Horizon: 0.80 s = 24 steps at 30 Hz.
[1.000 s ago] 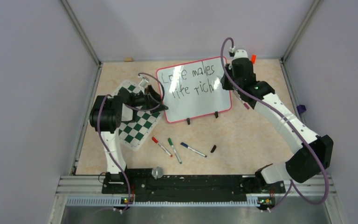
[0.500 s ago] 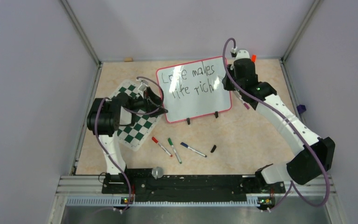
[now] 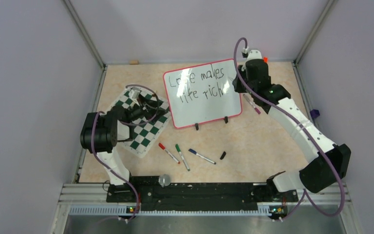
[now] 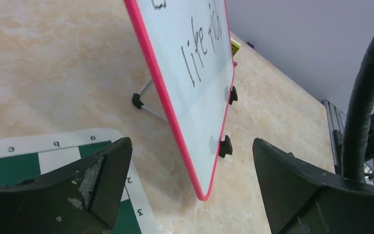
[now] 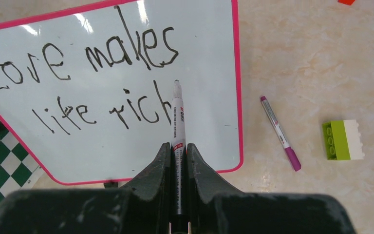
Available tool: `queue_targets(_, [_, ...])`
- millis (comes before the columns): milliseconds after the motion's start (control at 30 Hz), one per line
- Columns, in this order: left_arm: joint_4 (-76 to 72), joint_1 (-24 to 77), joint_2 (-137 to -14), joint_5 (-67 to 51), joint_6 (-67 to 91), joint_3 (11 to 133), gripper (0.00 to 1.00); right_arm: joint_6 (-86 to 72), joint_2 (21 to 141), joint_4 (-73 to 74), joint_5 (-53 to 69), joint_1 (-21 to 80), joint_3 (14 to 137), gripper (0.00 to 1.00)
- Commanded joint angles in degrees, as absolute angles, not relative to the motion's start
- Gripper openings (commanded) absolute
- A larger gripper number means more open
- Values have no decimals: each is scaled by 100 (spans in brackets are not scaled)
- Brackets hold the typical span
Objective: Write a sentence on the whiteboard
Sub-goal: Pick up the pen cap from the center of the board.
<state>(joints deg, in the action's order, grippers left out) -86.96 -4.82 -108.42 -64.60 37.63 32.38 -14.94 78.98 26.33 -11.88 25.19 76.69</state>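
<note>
The whiteboard [image 3: 209, 109] stands tilted on its black feet at the back middle of the table. The sentence [image 3: 198, 84] "Love makes life rich" is on it in two black lines. My right gripper [image 3: 237, 84] is at the board's right edge, shut on a black marker [image 5: 177, 119] whose tip points near the "h" of "rich". The right wrist view shows the board [image 5: 78, 151] and the sentence [image 5: 87, 83]. My left gripper [image 3: 146, 108] is open and empty over the checkered mat, left of the board. In its wrist view [image 4: 190, 146] the board's lower corner [image 4: 202, 126] lies ahead, apart from the fingers.
A green-and-white checkered mat [image 3: 143, 129] lies left of the board. Red [image 3: 168, 152], green [image 3: 182, 156] and blue [image 3: 202, 156] markers and a black cap [image 3: 222, 155] lie in front. A purple marker [image 5: 280, 131] and a green-white brick [image 5: 343, 140] lie to the board's right.
My left arm has drawn back a little to the left, still near the whiteboard's left edge, and its gripper is still over the mat. The right gripper has barely moved.
</note>
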Motion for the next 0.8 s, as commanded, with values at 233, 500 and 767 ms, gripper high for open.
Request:
queue_targets(233, [-5788,-350,-7356,-5362,2378,2123,99,-1437,7604,2432,-989,2453,8063,0])
queue_targets(500, [1011,668,-7221,-3410,970,4094,99,-1464,7586,2470,-833,2457,8061,0])
queue_targets(767, [2659,2346,-6184,1009,1613,4718,99,-1439,7448,2527,-871,2456,7965,0])
